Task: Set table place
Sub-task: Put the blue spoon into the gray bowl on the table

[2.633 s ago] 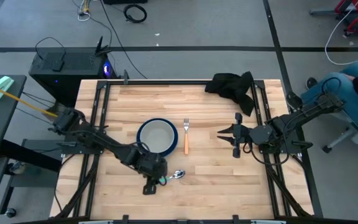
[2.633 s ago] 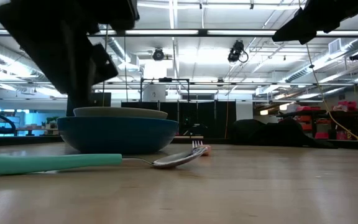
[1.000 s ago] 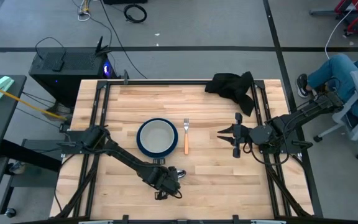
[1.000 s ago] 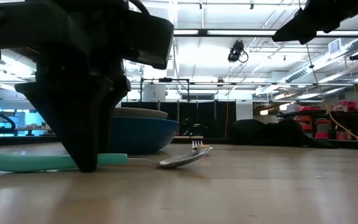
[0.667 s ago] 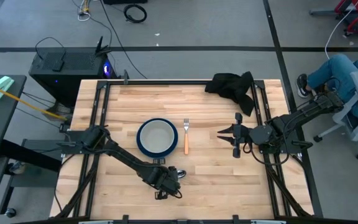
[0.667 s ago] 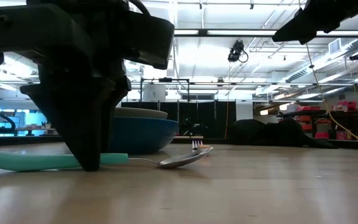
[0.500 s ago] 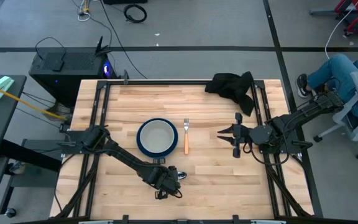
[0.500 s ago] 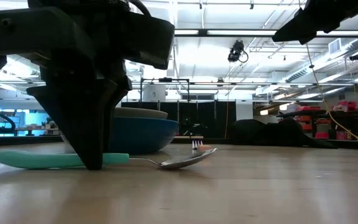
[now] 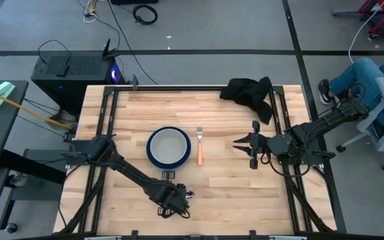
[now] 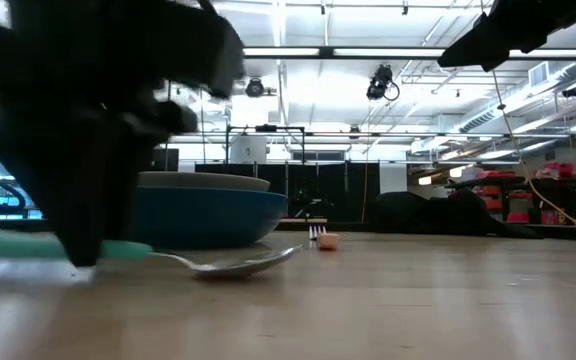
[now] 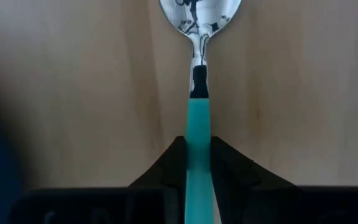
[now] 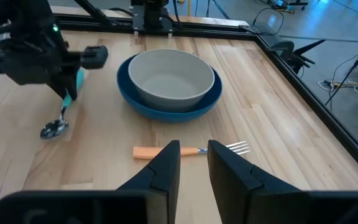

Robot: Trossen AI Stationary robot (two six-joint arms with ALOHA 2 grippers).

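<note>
- Spoon [image 11: 197, 124] lies near the front edge of the bench [image 9: 232, 193], its teal handle pinched between the fingers of the left gripper [image 9: 174, 203]; the bowl end seems to touch the wood in the low view, though blur makes that hard to confirm.
- Grey bowl [image 12: 171, 78] sits inside the blue bowl [image 12: 166, 106] at mid-bench, just behind the spoon.
- Fork [image 9: 199, 146] with an orange handle lies just beside the blue bowl, apart from it.
- Right gripper [image 9: 242, 142] hovers beyond the fork, fingers narrowly parted and holding nothing.
- Black cloth [image 9: 249, 93] sits at the far corner.
</note>
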